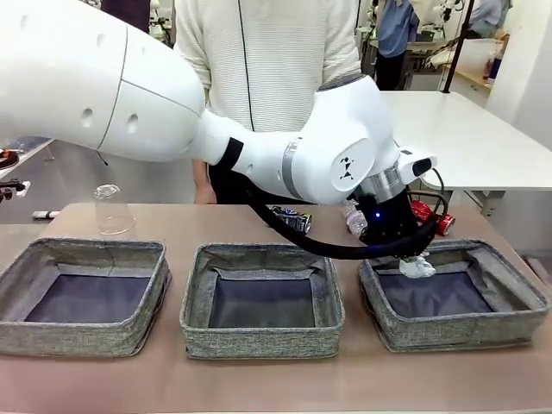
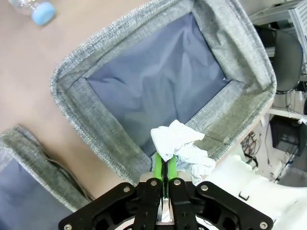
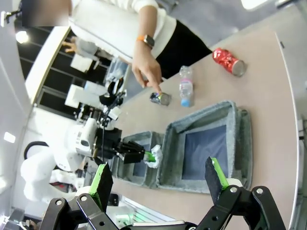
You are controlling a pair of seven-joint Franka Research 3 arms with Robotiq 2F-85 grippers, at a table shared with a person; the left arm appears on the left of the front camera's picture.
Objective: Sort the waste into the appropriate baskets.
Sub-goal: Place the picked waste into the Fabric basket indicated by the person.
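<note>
Presently | left pincer (image 2: 164,162) clamps paper wad (image 2: 177,140), tips hidden under it | right pincer (image 3: 157,165) wide

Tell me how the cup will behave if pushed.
The cup looks thin and empty, so probably light and apt to slide or tip. It seems to stand wide end down, which may steady it. Its clear walls would likely buckle under a firm squeeze.

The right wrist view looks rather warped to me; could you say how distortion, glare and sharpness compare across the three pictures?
Right wrist view: rolled and wide-angle, the person leaning sideways, a ceiling light blown out. Left wrist view: evenly lit, the crumpled white paper wad crisp over the basket. Front view: the left arm looms near and bright; the clear plastic cup is faint.
</note>
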